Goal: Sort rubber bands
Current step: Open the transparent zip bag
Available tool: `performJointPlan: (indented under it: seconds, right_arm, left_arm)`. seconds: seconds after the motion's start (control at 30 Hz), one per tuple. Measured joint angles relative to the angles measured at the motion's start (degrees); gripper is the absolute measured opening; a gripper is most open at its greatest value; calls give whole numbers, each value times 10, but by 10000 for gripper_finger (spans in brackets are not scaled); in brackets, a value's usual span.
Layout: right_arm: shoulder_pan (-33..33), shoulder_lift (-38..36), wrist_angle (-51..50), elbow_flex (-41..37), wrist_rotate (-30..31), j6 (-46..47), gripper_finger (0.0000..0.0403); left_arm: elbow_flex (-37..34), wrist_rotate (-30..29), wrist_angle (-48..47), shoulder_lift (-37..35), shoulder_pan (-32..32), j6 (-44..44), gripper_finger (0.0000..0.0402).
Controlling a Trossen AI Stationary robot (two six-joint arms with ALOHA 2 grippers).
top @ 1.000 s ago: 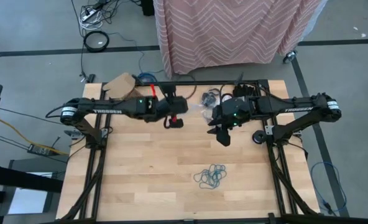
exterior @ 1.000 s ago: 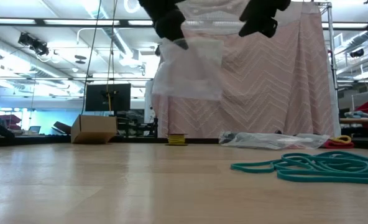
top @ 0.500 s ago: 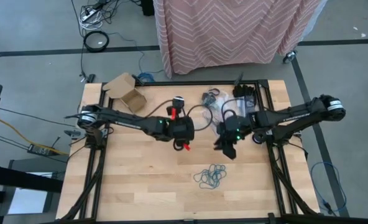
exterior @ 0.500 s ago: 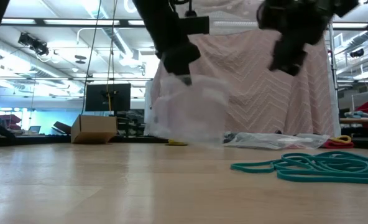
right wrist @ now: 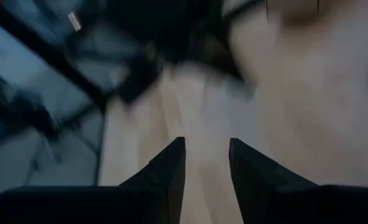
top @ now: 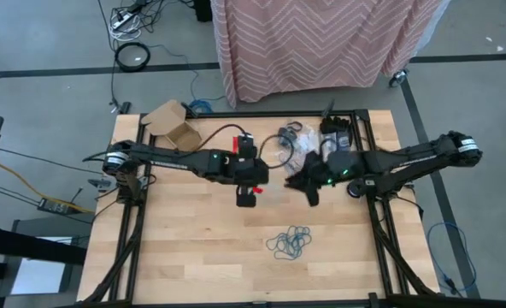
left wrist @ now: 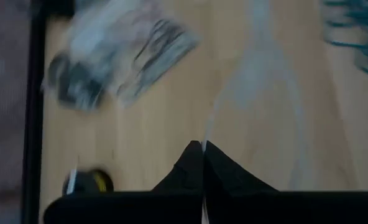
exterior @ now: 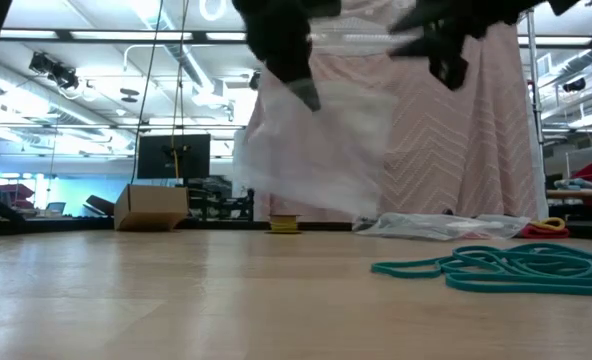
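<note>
One teal rubber bands (top: 289, 243) heap (uncountable loops)

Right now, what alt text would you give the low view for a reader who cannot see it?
A clear plastic bag hangs above the wooden table from the left gripper, fingers shut on it. The right gripper hovers beside it, holding nothing. Teal rubber bands lie on the table at right.

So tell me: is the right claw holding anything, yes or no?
No. In the right wrist view the right claw has its fingers apart with only bare table between them.
</note>
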Motion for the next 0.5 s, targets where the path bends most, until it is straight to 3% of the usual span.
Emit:
performJointPlan:
  seconds: [0.1,0.2,0.33,0.5]
  right_arm:
    - [-32,-27,15,1,2,-19,112]
    - [-65,-31,-32,20,-31,-59,112]
    - [-91,11,-103,76,-110,-129,115]
    - [-113,93,-184,159,-146,-167,137]
  left_arm:
    - [18,9,-17,-4,-6,58,1]
    - [36,9,-14,-9,-5,90,1]
    - [48,23,12,-9,-5,148,1]
    - [49,21,33,-11,-4,165,1]
